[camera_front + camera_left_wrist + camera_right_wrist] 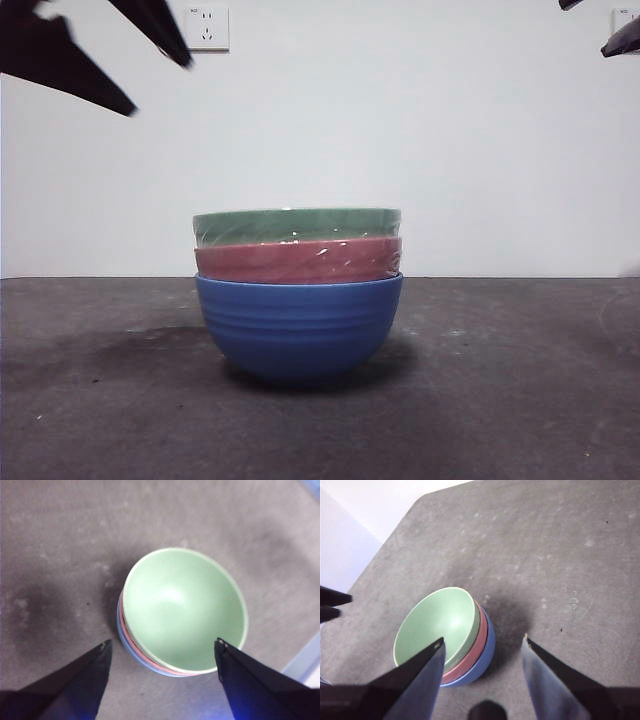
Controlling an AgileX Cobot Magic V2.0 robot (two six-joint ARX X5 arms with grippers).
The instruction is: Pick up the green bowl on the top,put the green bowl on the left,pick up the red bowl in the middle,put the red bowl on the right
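Front view — red bowl (298,261) mostly hidden, nested under green bowl (297,225).

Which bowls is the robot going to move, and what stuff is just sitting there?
For the job:
- green bowl, top of the stack
- red bowl, nested in the middle
- left gripper, open above the stack
- right gripper, open, high off to the right of it

Just there:
- blue bowl, bottom of the stack
- wall socket
- dark grey table

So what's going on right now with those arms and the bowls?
Left gripper open above green bowl. Right gripper open, high. Green tops red bowl, blue bowl. Nothing blocking.
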